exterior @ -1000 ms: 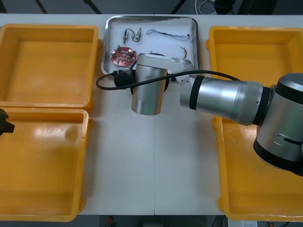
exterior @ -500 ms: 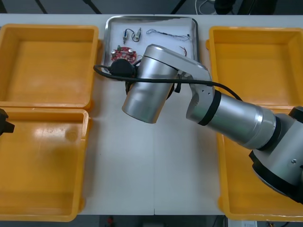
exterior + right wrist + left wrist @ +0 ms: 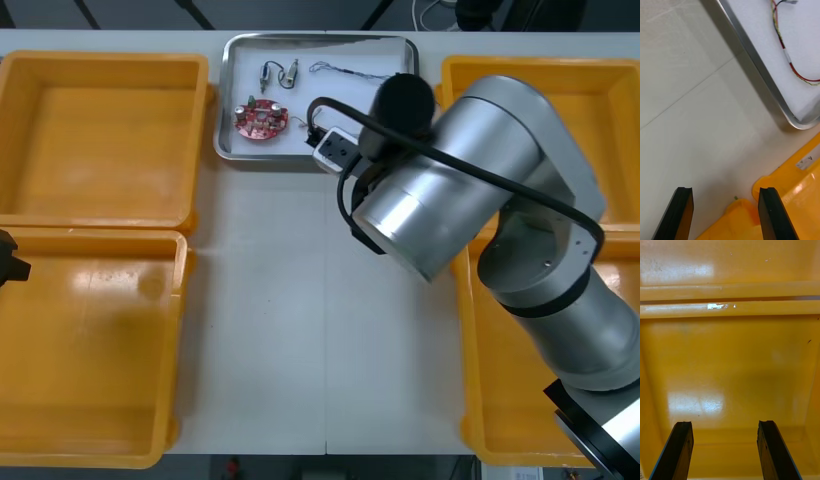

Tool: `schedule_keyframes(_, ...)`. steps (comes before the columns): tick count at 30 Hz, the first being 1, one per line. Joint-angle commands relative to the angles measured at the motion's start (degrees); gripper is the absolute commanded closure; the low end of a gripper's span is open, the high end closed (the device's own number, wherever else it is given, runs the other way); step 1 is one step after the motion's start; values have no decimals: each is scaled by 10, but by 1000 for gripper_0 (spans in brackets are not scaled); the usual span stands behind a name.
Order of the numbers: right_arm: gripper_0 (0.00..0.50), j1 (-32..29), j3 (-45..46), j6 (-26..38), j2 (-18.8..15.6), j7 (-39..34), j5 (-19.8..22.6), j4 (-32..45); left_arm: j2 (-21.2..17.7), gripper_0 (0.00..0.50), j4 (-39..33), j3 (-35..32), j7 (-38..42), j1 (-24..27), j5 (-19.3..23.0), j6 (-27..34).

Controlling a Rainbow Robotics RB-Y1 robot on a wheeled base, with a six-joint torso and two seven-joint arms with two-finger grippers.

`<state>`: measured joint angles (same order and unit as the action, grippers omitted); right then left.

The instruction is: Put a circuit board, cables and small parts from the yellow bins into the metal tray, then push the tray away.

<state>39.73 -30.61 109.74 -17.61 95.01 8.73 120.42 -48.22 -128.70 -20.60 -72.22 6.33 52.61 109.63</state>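
Your right claw (image 3: 725, 191) is hanging wide open with nothing between its fingers, over the bare surface (image 3: 280, 320) just near of the metal tray's (image 3: 222, 110) near right corner, beside the right-hand yellow bins (image 3: 620, 100). The tray is sitting at the far middle of the surface, its long axis running left to right. Inside it you are seeing one round red circuit board (image 3: 260, 118) in the near left part. Two small metal parts (image 3: 268, 72) are lying side by side in the far left part, each pointing roughly near to far. One blue and white cable (image 3: 345, 70) is stretching left to right along the far side, and one red and yellow cable (image 3: 784, 52) is trailing toward the near right corner. Four bins are flanking the tray, two per side. Your left claw (image 3: 724, 425) is hovering over the near left bin (image 3: 730, 363), equally open and empty.
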Motion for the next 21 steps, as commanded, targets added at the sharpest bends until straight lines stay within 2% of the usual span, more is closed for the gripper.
schedule_keyframes(1, 0, -28, 47, 3, -45, 11, 2, 73, -25, 0, -15, -15, -38, -9, -5, 4)
schedule_keyframes(11, 0, -107, 198, 3, -81, -12, 88, 137, -25, 0, -15, -15, -38, -9, -5, 4)
schedule_keyframes(21, 0, -179, 308, 3, -118, -38, 128, 176, -25, 0, -15, -15, -38, -9, -5, 4)
